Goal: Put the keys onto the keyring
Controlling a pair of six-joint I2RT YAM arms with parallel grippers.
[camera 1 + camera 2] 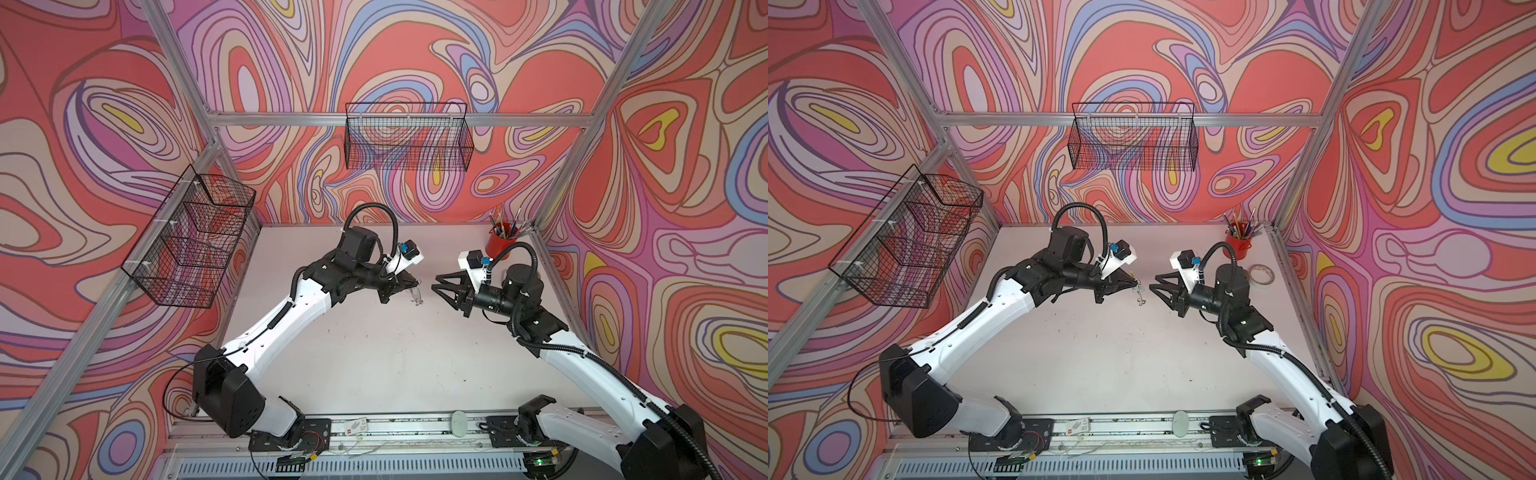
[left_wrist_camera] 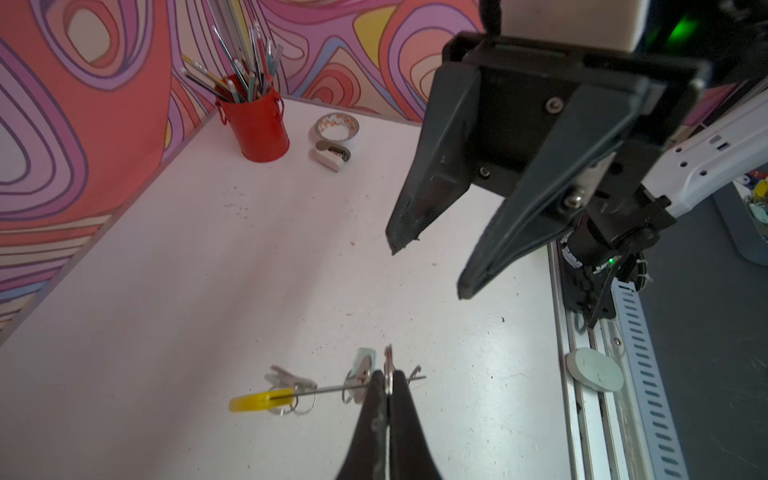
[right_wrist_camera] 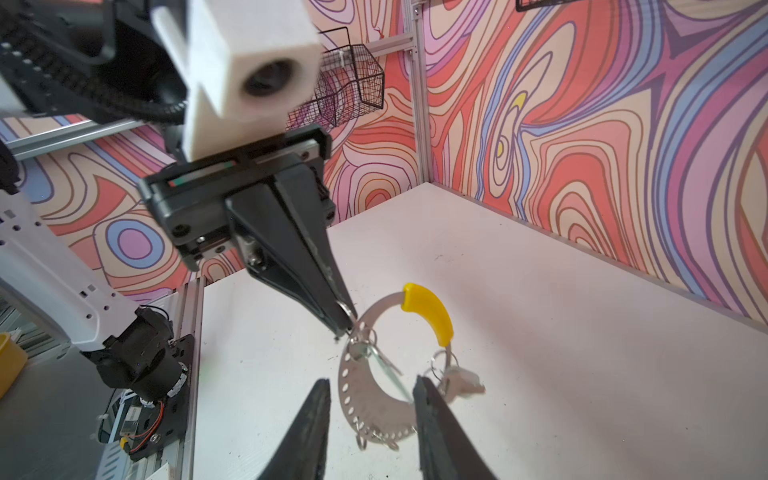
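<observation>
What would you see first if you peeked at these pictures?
Wild swirly pink-and-red walls jump out first, all around. In the middle, the left gripper pinches the grey keyring with its bright yellow sleeve, and the open right gripper faces it. A red cup of pens stands in the far right corner of the table.
</observation>
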